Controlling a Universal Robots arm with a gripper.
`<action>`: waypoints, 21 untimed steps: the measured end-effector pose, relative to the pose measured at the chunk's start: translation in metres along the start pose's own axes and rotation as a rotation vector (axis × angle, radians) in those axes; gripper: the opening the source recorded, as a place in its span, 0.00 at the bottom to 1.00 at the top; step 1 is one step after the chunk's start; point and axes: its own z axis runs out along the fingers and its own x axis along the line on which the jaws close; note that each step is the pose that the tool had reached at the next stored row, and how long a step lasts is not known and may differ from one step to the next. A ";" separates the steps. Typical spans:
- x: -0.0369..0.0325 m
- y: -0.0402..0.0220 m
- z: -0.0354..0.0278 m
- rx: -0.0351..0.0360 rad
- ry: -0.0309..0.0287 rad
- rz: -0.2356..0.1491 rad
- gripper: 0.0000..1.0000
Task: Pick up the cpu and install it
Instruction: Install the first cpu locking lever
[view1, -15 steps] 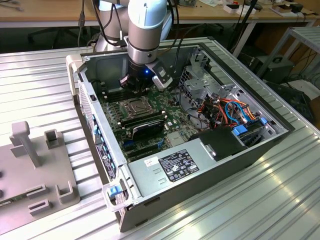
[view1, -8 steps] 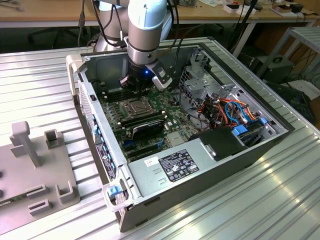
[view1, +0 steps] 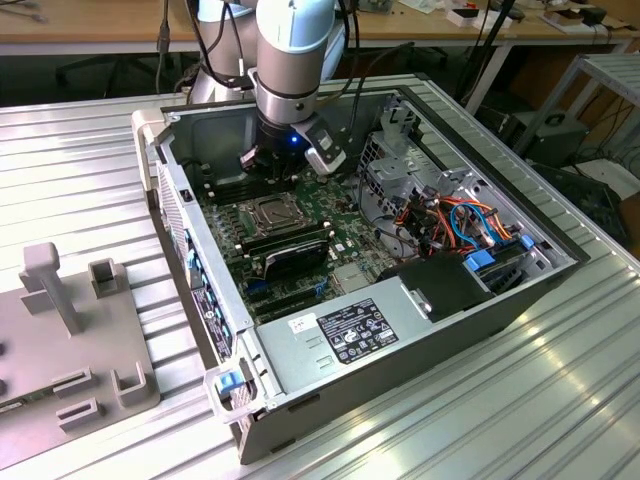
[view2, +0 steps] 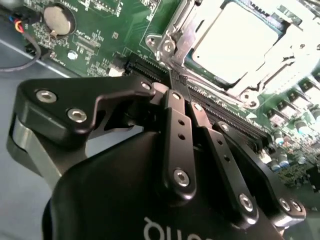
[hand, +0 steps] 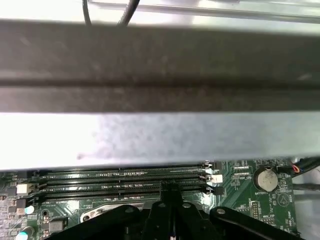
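Overhead light glares off the ribbed surface (view1: 540, 420) in the exterior view, while the computer case (view1: 330, 340) interior sits shaded around a small blue lamp (view1: 292, 140). In the second wrist view the cpu (view2: 235, 42) top washes out white.

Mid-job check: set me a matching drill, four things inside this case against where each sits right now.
Things: 1 cpu; 2 gripper; 3 coin cell; 4 power supply.
Places: A over the black memory slots; B against the case near wall, exterior view; C in the metal-framed socket; D directly on the green board.
Pairs: 1-C, 2-A, 3-D, 4-B.
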 end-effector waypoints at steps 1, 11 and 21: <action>-0.0003 0.0003 -0.0020 0.0001 0.0000 0.000 0.11; -0.0008 0.0010 -0.0065 0.0177 0.0024 -0.001 0.11; -0.0020 0.0024 -0.0156 0.0638 0.0190 -0.002 0.11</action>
